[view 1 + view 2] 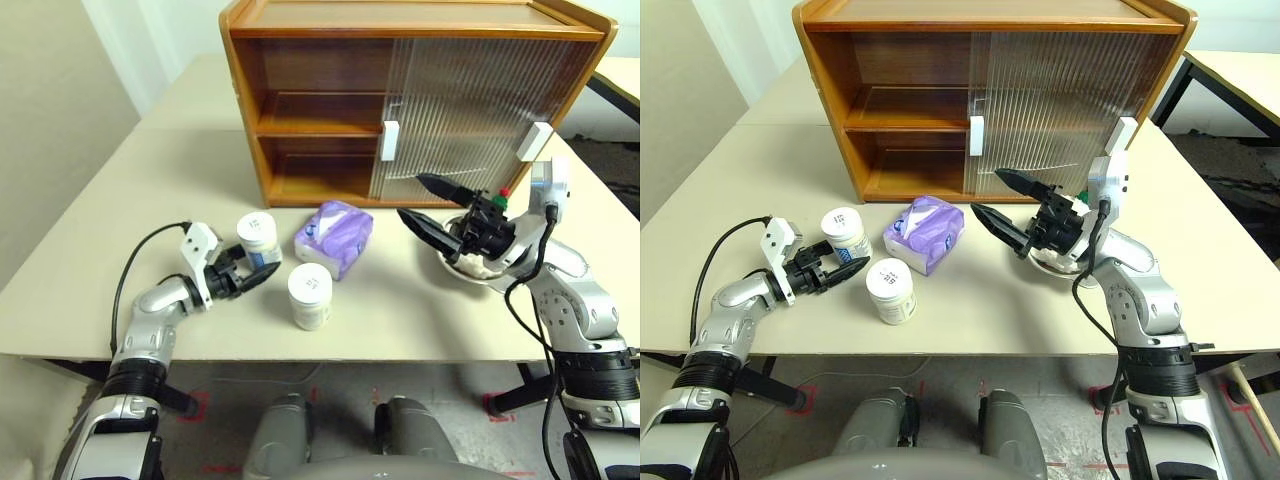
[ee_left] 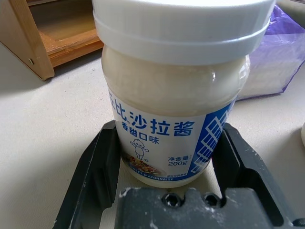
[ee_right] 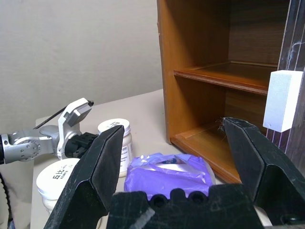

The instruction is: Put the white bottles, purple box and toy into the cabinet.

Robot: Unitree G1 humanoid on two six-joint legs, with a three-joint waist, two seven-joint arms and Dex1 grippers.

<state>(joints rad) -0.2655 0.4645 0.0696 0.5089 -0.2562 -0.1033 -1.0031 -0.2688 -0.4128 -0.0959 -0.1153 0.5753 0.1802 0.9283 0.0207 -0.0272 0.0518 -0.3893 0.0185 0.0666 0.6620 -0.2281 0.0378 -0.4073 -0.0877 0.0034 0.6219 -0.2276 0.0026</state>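
- The far white bottle [image 1: 259,238] stands upright on the table [image 1: 90,270], just to the left of the purple box [image 1: 335,237] and in front of the cabinet's open left half.
- The left gripper [image 1: 254,276] reaches in low from the left; its two black fingers [image 2: 97,162] sit on either side of this bottle's lower body, close against the label, though I cannot tell if they press it yet.
- The near white bottle [image 1: 310,295] stands upright closer to the table's front edge, just in front of the purple box and apart from the gripper.
- The purple box lies flat between the two bottles and the right arm, its white tissue slit facing up.
- The cabinet [image 1: 300,110] sits at the back of the table, its two left shelves open and bare, its ribbed sliding doors [image 1: 470,100] covering the right half.
- The right gripper [image 1: 427,206] hangs above the table to the right of the purple box, fingers spread wide and holding nothing, pointing left.
- Beneath its wrist sits a silver bowl [image 1: 462,275] with the toy [image 1: 480,268] partly hidden inside.
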